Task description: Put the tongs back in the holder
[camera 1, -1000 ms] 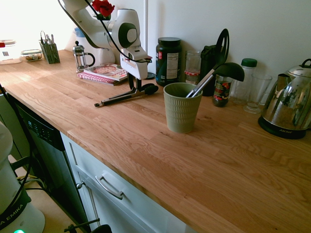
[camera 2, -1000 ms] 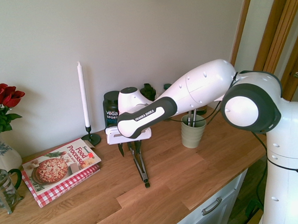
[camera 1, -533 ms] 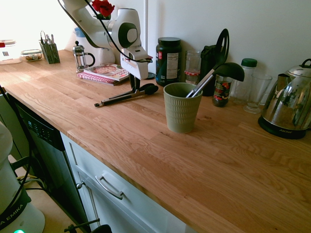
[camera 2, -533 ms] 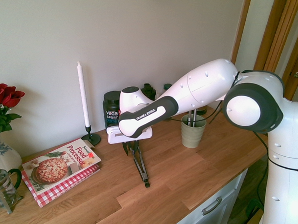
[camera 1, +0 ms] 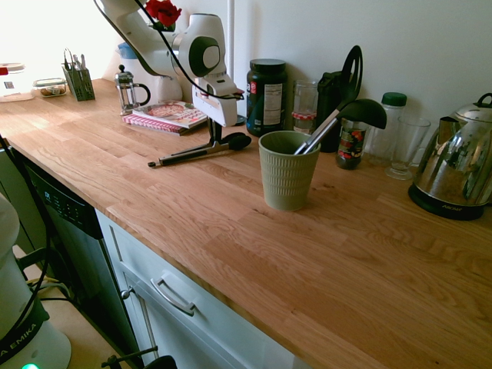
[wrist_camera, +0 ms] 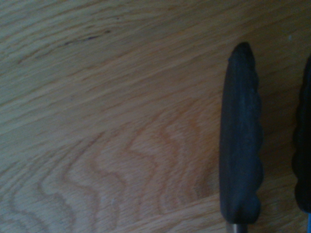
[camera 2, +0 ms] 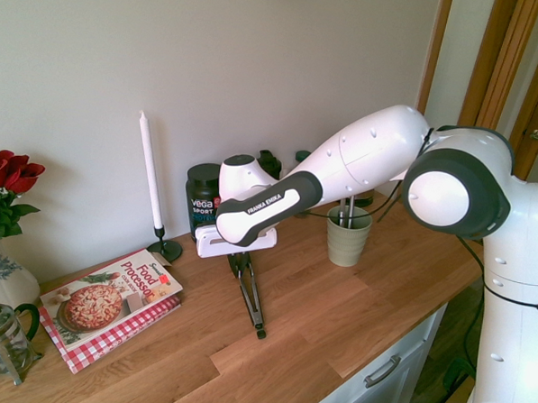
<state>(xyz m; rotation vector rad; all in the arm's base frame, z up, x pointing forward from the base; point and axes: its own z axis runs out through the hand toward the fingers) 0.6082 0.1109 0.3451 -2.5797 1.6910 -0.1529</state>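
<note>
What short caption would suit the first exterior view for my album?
Robot gripper shut on tongs lying on a wooden counter, green holder nearby.

The white arm reaches down over the table [camera 1: 231, 231], its wrist turned so the gripper [camera 1: 216, 140] points straight down. The dark fingers [camera 2: 238, 266] sit close together on the tongs [camera 1: 196, 151] near the black-tipped end, just above the table.
</note>
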